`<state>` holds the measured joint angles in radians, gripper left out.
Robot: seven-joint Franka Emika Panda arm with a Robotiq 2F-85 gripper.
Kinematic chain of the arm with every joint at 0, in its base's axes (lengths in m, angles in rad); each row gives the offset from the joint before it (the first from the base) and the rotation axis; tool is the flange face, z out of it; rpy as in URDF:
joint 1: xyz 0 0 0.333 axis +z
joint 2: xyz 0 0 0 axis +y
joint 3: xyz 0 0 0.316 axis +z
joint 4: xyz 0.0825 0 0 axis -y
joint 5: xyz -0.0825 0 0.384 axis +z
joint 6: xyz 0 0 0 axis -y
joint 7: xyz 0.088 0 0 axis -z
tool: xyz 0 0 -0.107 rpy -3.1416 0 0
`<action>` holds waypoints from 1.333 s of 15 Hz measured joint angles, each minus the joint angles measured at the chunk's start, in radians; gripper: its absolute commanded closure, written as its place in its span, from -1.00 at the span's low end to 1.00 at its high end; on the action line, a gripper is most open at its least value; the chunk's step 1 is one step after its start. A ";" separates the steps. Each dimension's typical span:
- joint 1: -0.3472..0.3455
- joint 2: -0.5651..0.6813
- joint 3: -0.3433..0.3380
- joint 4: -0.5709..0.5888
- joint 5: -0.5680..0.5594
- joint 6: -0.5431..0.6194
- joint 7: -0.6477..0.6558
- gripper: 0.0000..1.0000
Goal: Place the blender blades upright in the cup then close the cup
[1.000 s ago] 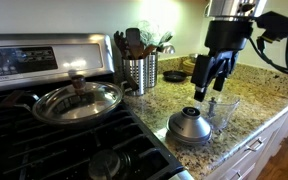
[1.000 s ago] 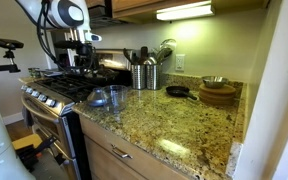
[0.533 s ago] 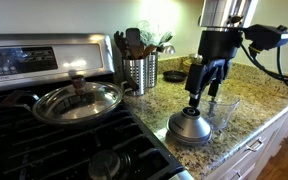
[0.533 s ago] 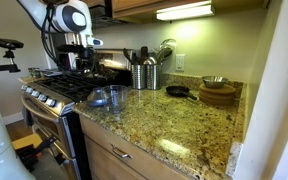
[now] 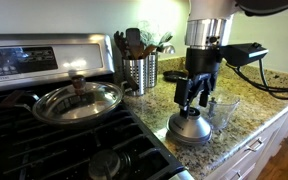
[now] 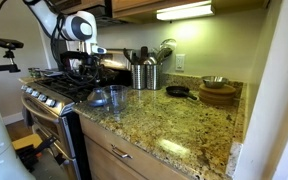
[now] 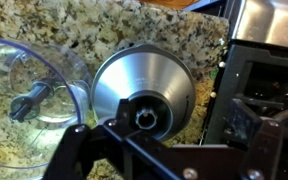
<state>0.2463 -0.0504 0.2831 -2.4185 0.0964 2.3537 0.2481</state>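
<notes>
**Granite counter beside the stove, arm bent above its near end**

The white arm [image 6: 77,27] curves down over the seam between the gas stove [image 6: 56,90] and the speckled granite counter [image 6: 174,125]. Below it, the clear cup [image 6: 118,97] stands just beside a silver dome lid [image 6: 98,100], the lid on the stove side. Further back are a perforated steel utensil holder [image 6: 145,75] full of tools, a black skillet [image 6: 180,92] and a metal bowl on stacked round wooden boards [image 6: 217,96]. A light strip [image 6: 184,12] glows under the cabinet.
</notes>
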 measured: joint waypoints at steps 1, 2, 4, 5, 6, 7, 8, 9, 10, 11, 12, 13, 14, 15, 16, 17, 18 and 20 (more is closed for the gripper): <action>0.000 0.011 0.000 0.005 -0.004 0.001 0.000 -1.00; 0.000 0.018 0.000 0.007 -0.011 0.003 0.000 -1.00; 0.000 0.028 0.000 0.010 -0.030 0.005 0.000 -1.00; 0.000 0.031 0.000 0.010 -0.041 0.008 0.000 -1.00; 0.000 0.033 0.000 0.010 -0.052 0.013 0.000 -1.00; 0.000 0.035 0.000 0.010 -0.060 0.017 0.000 -1.00; 0.000 0.036 0.000 0.010 -0.068 0.021 0.000 -1.00; 0.000 0.037 0.000 0.010 -0.075 0.027 0.000 -1.00; 0.000 0.038 0.000 0.010 -0.081 0.033 0.000 -1.00; 0.000 0.040 0.000 0.010 -0.087 0.039 -0.001 -1.00; 0.000 0.042 0.000 0.010 -0.092 0.044 -0.001 -1.00; 0.000 0.045 -0.001 0.010 -0.098 0.049 -0.001 -1.00; 0.000 0.049 -0.001 0.010 -0.106 0.055 -0.001 -1.00; 0.000 0.055 -0.002 0.010 -0.116 0.062 -0.001 -1.00; 0.000 0.061 -0.004 0.010 -0.124 0.068 -0.001 -1.00; -0.001 0.067 -0.006 0.010 -0.132 0.073 -0.002 -1.00; -0.001 0.073 -0.008 0.010 -0.139 0.078 -0.002 -1.00; -0.001 0.084 -0.011 0.010 -0.153 0.088 -0.002 -1.00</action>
<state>0.2452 0.0339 0.2717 -2.4082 -0.0562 2.4413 0.2456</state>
